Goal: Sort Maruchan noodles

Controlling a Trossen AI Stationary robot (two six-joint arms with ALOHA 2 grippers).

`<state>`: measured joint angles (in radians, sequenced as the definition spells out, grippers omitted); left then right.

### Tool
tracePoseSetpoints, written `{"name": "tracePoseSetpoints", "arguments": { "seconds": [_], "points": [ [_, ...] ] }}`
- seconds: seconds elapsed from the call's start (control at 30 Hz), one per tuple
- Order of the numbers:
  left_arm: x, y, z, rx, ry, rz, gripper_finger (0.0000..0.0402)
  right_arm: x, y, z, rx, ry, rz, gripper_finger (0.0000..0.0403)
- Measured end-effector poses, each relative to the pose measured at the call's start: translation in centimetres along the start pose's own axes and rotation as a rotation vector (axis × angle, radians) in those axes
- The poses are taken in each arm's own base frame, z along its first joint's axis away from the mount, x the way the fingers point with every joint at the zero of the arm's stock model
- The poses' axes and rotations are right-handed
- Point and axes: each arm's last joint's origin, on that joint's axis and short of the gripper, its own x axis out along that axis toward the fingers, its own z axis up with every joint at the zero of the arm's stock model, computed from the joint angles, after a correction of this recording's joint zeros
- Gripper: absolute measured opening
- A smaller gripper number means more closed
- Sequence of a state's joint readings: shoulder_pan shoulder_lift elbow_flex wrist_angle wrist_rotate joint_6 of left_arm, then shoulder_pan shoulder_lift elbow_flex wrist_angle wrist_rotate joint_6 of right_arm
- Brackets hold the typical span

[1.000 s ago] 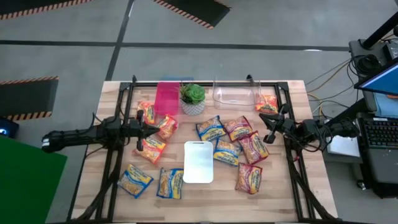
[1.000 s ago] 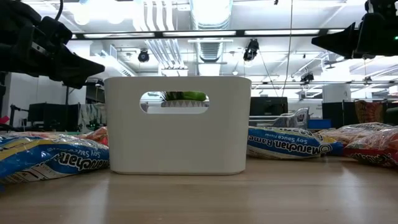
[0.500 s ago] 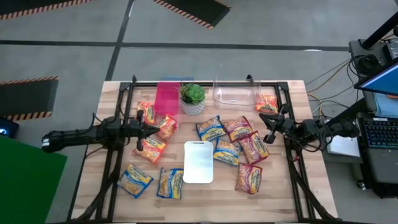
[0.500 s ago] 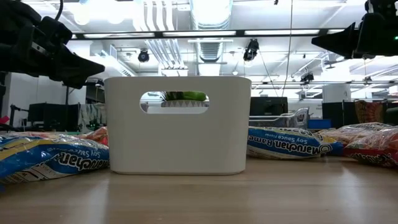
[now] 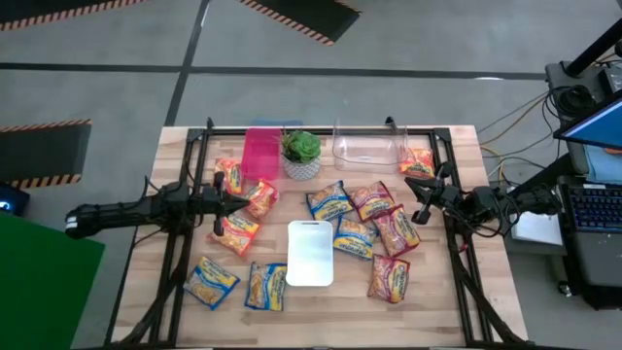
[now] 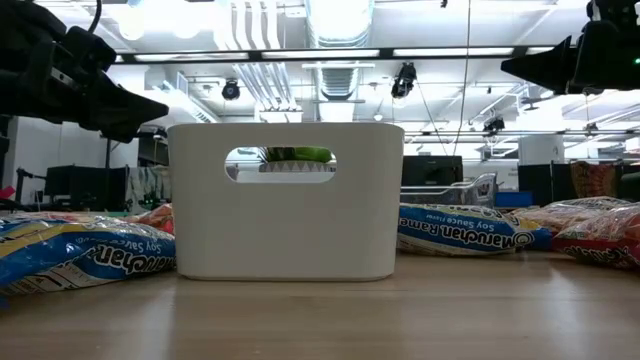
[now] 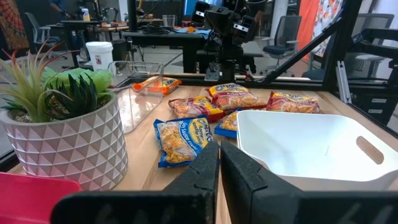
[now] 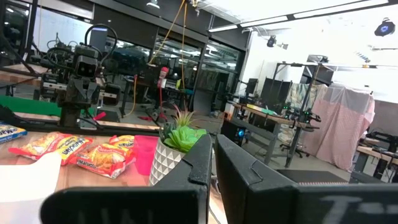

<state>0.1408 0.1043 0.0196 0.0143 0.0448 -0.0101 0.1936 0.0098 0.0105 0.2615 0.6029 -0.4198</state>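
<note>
Maruchan noodle packets [image 5: 355, 219] are lying scattered across the wooden counter [image 5: 437, 311], mostly in the centre and lower left of the high view. A white bin [image 5: 310, 253] is sitting at centre, with a pink bin [image 5: 259, 154], potted plant [image 5: 301, 154] and clear bin [image 5: 367, 148] lining the upper edge. The left gripper [image 5: 225, 202] is hovering at centre left, fingers pressed together, holding nothing. The right gripper [image 5: 420, 194] is hovering at centre right, likewise pressed together and empty.
</note>
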Motion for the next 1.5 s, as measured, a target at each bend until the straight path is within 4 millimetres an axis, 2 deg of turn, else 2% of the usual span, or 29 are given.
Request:
{"name": "tracePoseSetpoints", "arguments": {
  "seconds": [0.2, 0.4, 0.5, 0.63, 0.87, 0.93, 1.03, 1.1, 1.37, 1.5],
  "points": [
    [0.0, 0.0, 0.0, 0.083, 0.0, 0.002, 0.0, 0.0, 0.0, 0.0, 0.0, 0.0, 0.0, 0.0013],
    [0.0, 0.0, 0.4, 0.074, -0.041, 0.004, 0.0, 0.0, 0.0, 0.0, 0.0, 0.0, 0.0, 0.0013],
    [0.0, 0.0, 0.9, 0.071, -0.088, 0.005, 0.0, 0.0, 0.0, 0.0, -0.064, -0.001, 0.0, 0.0013],
    [-0.1, 0.0, 1.1, 0.001, -0.117, 0.001, 0.0, 0.0, 0.0, 0.0, -0.139, 0.0, 0.0, 0.0013],
    [-0.1, 0.0, 1.2, -0.127, -0.125, -0.007, 0.0, 0.0, 0.0, 0.0, -0.088, 0.0, 0.0, 0.0013],
    [-0.1, 0.0, 1.3, -0.16, -0.13, -0.009, 0.0, 0.0, 0.0, 0.0, 0.047, 0.0, 0.001, 0.0013],
    [-0.1, 0.0, 1.6, -0.23, -0.159, -0.017, 0.0, 0.0, 0.0, 0.0, 0.531, -0.001, 0.006, 0.0013],
    [-0.2, 0.0, 1.9, -0.29, -0.191, -0.027, 0.0, 0.0, -0.1, 0.0, 0.707, 0.001, -0.021, 0.0013],
    [-0.7, 0.0, 3.6, -0.665, -0.364, -0.124, 0.0, 0.1, 0.7, -1.6, 0.856, 0.165, -0.032, 0.0013],
    [-0.7, 0.1, 3.7, -0.698, -0.398, -0.089, 0.0, 0.5, 0.8, -1.2, 0.904, 0.133, -0.041, 0.0013]
  ]
}}
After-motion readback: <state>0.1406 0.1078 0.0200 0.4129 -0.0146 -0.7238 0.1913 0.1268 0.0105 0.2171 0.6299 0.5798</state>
